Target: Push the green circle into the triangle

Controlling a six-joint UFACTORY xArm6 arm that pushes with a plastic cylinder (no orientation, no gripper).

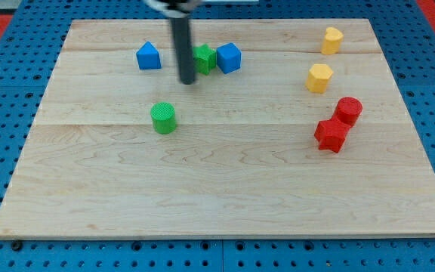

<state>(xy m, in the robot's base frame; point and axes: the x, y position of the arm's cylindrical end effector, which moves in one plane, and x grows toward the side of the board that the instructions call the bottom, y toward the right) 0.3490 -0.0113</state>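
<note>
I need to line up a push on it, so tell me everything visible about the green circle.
The green circle is a short upright cylinder, bright green with a ribbed, plastic-looking surface. It stands alone on the wooden board, left of centre, touching nothing. My tip sits above it toward the view's top and slightly right, apart from it.

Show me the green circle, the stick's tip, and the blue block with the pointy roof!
green circle (163, 118): camera view, its round top face.
my tip (187, 81): camera view, the rod's very end.
blue pointed block (149, 57): camera view, its front face.
</note>
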